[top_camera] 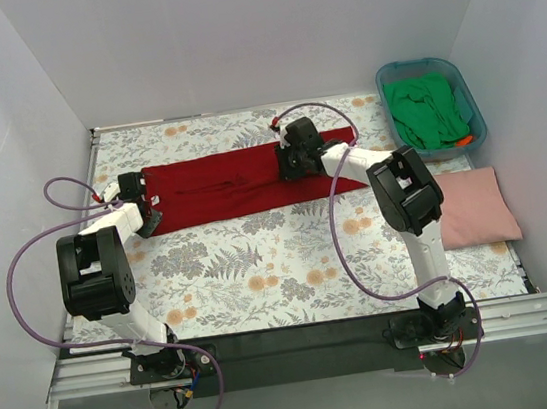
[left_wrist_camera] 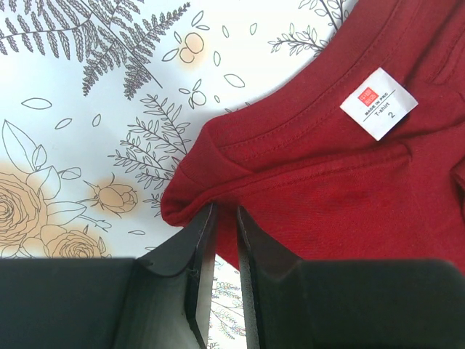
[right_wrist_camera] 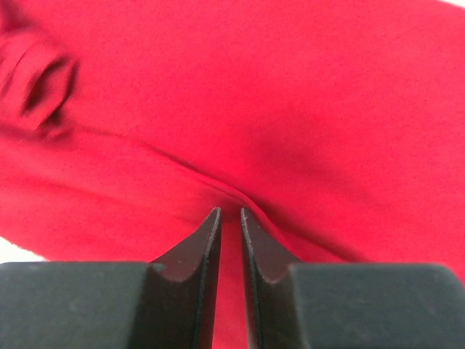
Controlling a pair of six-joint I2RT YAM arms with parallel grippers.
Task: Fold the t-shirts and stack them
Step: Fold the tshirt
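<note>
The deep red t-shirt (top_camera: 221, 186) lies as a long folded strip across the far part of the table. My left gripper (top_camera: 142, 200) is at its left end. In the left wrist view the gripper (left_wrist_camera: 226, 212) is shut on the shirt's edge near the collar (left_wrist_camera: 290, 131), below the white neck label (left_wrist_camera: 378, 102). My right gripper (top_camera: 298, 157) is on the strip's right part, and in the right wrist view it (right_wrist_camera: 229, 214) is shut on a ridge of red cloth (right_wrist_camera: 290, 109). The pale pink t-shirt (top_camera: 471, 207) lies folded at the right. The green t-shirt (top_camera: 428, 109) is bunched in the tub.
The teal plastic tub (top_camera: 469, 98) stands at the back right corner. The floral table cover (top_camera: 262, 267) spans the table, walled at the back and both sides. Purple cables loop beside each arm.
</note>
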